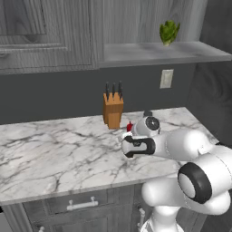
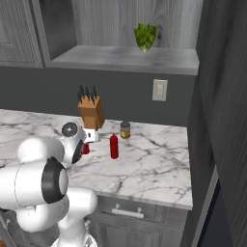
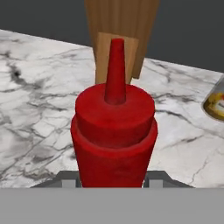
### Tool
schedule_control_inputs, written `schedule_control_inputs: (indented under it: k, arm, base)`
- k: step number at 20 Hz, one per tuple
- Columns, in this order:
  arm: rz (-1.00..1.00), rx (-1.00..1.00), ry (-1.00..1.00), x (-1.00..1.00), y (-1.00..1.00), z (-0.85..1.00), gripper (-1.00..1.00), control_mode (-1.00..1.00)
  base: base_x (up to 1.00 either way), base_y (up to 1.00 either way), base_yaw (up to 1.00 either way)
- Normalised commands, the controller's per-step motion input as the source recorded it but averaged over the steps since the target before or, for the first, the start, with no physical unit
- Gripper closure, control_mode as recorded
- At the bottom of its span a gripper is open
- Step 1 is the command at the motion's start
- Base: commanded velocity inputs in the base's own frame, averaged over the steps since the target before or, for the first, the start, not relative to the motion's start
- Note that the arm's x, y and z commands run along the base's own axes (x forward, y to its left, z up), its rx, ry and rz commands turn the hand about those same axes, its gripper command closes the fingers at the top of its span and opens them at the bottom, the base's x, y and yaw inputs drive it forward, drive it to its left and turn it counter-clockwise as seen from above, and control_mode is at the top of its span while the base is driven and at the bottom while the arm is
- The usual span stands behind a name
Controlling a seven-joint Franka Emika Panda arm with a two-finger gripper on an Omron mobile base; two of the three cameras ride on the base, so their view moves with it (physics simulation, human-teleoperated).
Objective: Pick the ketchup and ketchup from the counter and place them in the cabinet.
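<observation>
The ketchup, a slim red plastic squeeze bottle with a tapered nozzle [image 3: 114, 131], stands upright on the white grey-veined marble counter [image 1: 54, 149], toward its back edge, just in front of the wooden knife block [image 1: 113, 110]. It is probably light, smooth and a little yielding, so a moderate squeeze on the straight body below the shoulder seems the safest hold. The gripper [image 3: 113, 183] has its fingers closed around the lower body of this bottle. The white arm reaches forward low over the counter with its hand roughly level. The second alike red bottle [image 2: 114, 146] stands free nearer the counter's right end, beside a small yellow-brown jar [image 2: 125, 130].
</observation>
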Motion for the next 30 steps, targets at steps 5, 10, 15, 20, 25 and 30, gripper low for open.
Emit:
schedule_control_inputs:
  k: [5,10,15,20,25,30]
  arm:
    - [0.01,-0.04,-0.13,-0.11,0.05,0.6,1.0,-1.0]
    - [0.0,0.01,-0.07,0.0,0.0,0.82,1.0,-1.0]
    - [0.0,0.01,-0.03,0.0,0.0,0.8,1.0,-1.0]
    - [0.0,0.02,-0.01,-0.01,0.0,0.7,1.0,-1.0]
    - [0.0,0.0,-0.03,-0.2,0.0,0.67,1.0,-1.0]
    - [0.0,0.01,-0.06,-0.36,-0.12,0.64,1.0,-1.0]
  base:
    - [0.0,0.0,0.0]
    - [0.0,0.0,0.0]
    - [0.0,0.0,0.0]
    - [0.0,0.0,0.0]
    - [0.0,0.0,0.0]
    - [0.0,0.0,0.0]
